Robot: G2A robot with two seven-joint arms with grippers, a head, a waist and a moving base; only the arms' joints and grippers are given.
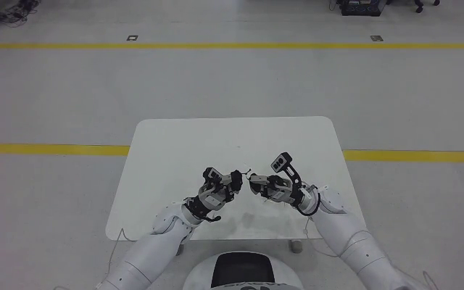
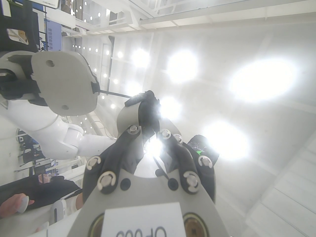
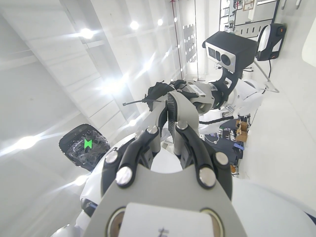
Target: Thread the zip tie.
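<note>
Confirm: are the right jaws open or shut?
Shut. On the right gripper they press together, and the zip tie runs from it to the left gripper.

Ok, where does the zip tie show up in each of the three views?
Top view: the zip tie is a thin dark strand between the left pincer and right pincer, above the table.
Left wrist view: the zip tie bridges both pincer tips, mid-frame.
Right wrist view: the zip tie juts out beside the right pincer's shut tips, mid-frame.
Shared landmark: the spot where the pincers meet.
</note>
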